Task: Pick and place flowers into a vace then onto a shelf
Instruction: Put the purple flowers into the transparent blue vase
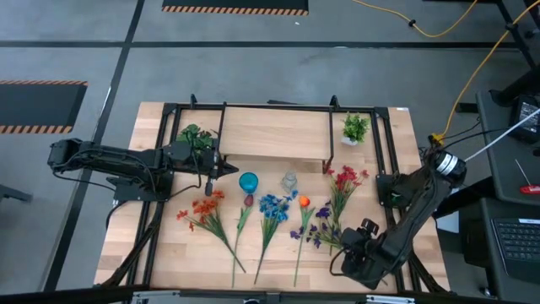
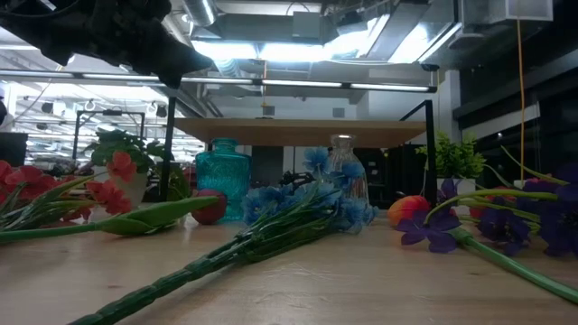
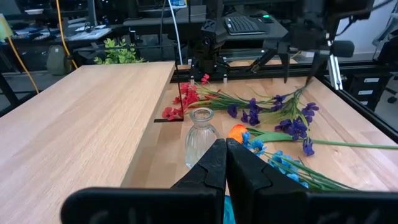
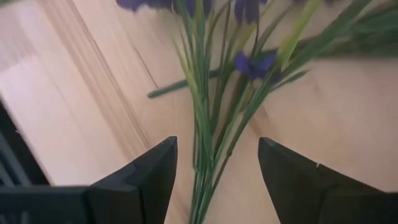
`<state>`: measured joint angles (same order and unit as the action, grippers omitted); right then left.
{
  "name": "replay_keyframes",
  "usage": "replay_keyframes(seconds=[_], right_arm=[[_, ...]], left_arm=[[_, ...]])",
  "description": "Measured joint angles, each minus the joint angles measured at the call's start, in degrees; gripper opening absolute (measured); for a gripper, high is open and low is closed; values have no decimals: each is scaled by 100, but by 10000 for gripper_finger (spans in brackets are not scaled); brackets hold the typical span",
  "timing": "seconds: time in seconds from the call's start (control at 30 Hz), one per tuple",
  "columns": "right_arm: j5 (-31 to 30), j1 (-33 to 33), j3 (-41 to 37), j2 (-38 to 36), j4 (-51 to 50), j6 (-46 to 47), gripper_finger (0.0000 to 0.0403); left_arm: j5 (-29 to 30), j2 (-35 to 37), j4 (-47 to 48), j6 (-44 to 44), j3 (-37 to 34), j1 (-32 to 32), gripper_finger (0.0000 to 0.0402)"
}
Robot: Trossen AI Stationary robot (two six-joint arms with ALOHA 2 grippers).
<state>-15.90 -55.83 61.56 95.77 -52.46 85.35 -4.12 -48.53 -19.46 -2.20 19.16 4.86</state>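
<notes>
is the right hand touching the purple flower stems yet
Apart. The right wrist view shows the right hand open, the purple flower stems running through the gap with bare table on both sides.

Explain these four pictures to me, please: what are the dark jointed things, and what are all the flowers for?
They are two robot arms at a wooden table. One picture looks straight down, one looks level across the tabletop, and two come from cameras on the wrists. The left end effector, fingers shut and holding nothing, hovers beside the teal glass vase. The right end effector, fingers open, straddles the green stems of the purple flower spray without gripping. Red, orange and blue sprays, a clear glass vase and the low wooden shelf complete the scene.
</notes>
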Motion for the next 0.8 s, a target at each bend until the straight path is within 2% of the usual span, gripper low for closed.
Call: replay_keyframes(seconds=[0.37,0.8], right_arm=[[303,-22,0,408,248,192,226],[310,-149,-1,730,255,597,226]], left_arm=[[0,0,0,166,0,0,3],[0,0,0,154,-2,0,3]])
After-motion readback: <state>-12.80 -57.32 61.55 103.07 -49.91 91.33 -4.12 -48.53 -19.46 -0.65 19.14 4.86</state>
